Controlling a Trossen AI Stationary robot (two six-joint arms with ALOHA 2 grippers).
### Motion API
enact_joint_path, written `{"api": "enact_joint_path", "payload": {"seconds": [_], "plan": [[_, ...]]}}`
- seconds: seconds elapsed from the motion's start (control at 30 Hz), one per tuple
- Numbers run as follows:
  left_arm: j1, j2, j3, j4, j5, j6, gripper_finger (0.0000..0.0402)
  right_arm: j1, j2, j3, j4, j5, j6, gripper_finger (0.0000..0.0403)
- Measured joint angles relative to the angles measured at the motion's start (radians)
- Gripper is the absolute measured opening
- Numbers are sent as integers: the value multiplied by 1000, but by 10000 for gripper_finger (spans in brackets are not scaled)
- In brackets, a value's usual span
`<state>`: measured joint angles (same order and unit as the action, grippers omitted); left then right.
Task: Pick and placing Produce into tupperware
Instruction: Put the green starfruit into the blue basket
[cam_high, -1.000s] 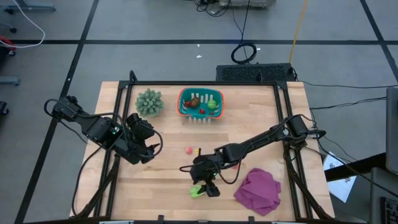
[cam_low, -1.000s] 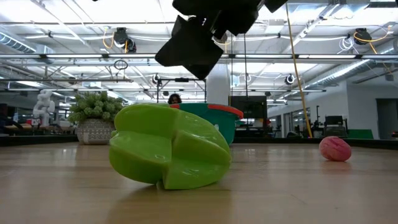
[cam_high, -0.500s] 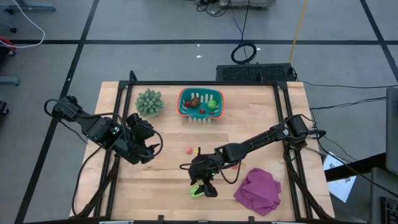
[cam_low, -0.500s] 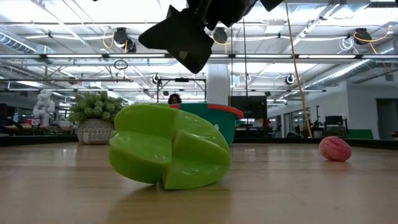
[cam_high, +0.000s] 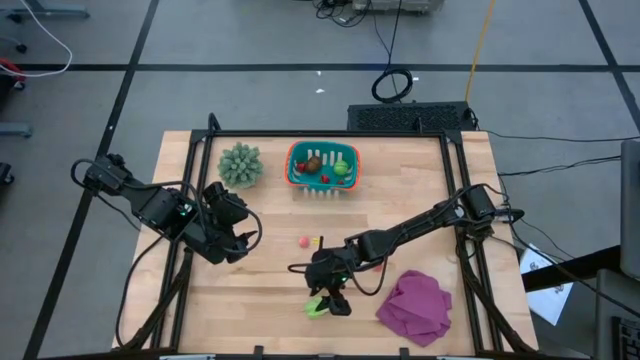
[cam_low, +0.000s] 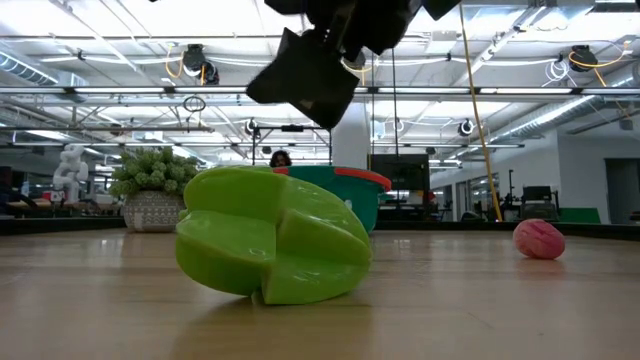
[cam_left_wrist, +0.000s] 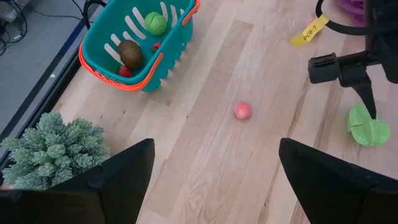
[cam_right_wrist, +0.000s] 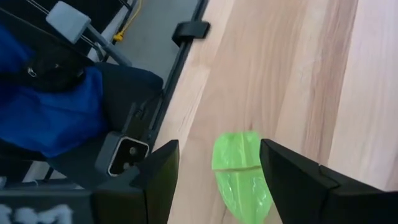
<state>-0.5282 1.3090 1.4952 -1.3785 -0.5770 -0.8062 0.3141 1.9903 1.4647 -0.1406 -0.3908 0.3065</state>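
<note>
High view: my right gripper (cam_high: 332, 300), fingers apart, directly above green produce piece (cam_high: 318, 306); left gripper (cam_high: 232, 228) spread, farther.

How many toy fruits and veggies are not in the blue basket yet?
3: a green piece near the front edge under the right hand, a small pink piece mid-table, and a red-pink piece partly hidden by the right arm, near the purple cloth. Others could be hidden.

Light-green produce piece (cam_low: 272, 237) was glossy lime, tupperware (cam_left_wrist: 99, 46) was teal with orange-red rim and pale slots, small ball (cam_left_wrist: 243, 111) was pinkish-red, cloth (cam_high: 416, 306) was magenta, spiky plant (cam_high: 241, 164) was grey-green, table (cam_high: 400, 200) was pale wood-grained.
</note>
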Motion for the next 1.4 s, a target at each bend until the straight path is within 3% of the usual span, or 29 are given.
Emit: {"api": "enact_joint_path", "payload": {"seconds": [0.2,0.47,0.97,1.4], "plan": [[0,0,0,0,0,0,349,0,0,0,-22,44,-2,221],[0,0,0,0,0,-1,349,0,-1,0,-136,204,-19,246],[0,0,0,0,0,-1,349,79,-1,0,-90,207,47,252],[0,0,0,16,3,2,349,78,90,3,-39,203,49,252]]}}
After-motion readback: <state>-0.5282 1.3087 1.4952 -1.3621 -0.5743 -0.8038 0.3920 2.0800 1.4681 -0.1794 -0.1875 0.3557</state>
